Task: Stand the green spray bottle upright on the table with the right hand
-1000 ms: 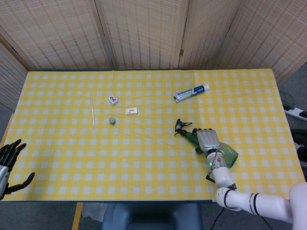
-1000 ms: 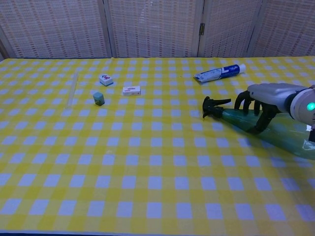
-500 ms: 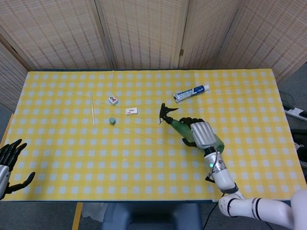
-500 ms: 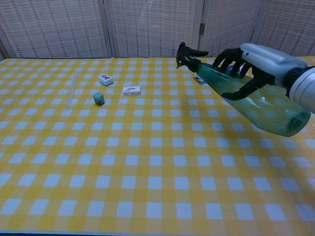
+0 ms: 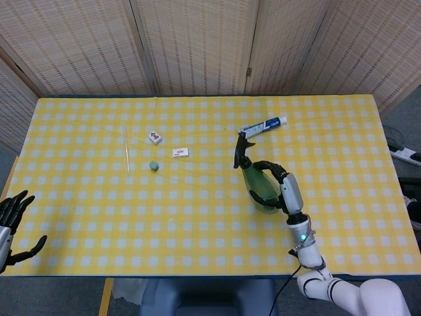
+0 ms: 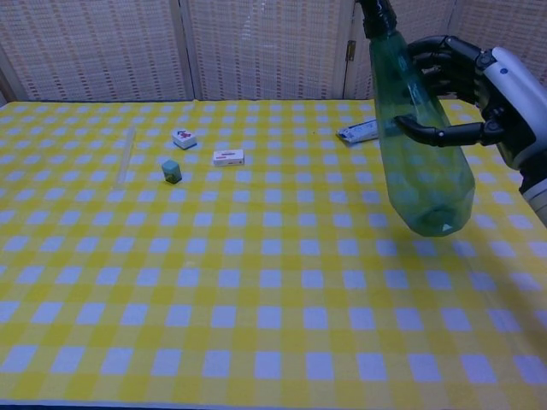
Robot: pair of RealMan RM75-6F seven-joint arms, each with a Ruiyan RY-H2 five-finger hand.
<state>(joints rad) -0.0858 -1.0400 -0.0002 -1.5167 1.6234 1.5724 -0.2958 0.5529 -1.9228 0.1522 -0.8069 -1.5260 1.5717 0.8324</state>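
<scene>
My right hand [image 5: 284,187] [image 6: 479,90] grips the green spray bottle [image 5: 258,181] [image 6: 417,141] around its upper body. The bottle is nearly upright, its black nozzle up and leaning slightly left, its base low over the yellow checked table [image 5: 197,230] right of the middle. Whether the base touches the cloth I cannot tell. In the chest view the nozzle top runs out of the frame. My left hand [image 5: 12,224] hangs off the table's front left corner, fingers spread, holding nothing.
A toothpaste tube [image 5: 263,126] [image 6: 359,131] lies behind the bottle. Left of centre are a small white box [image 5: 180,152] [image 6: 228,156], a little teal block [image 5: 153,166] [image 6: 172,171], a tile with a red mark [image 5: 155,137] [image 6: 183,137] and a thin clear rod [image 5: 126,150].
My right hand lifted the bottle from lying flat on the cloth and swung it from steeply tilted to nearly upright, nozzle up. The left hand stayed put.
</scene>
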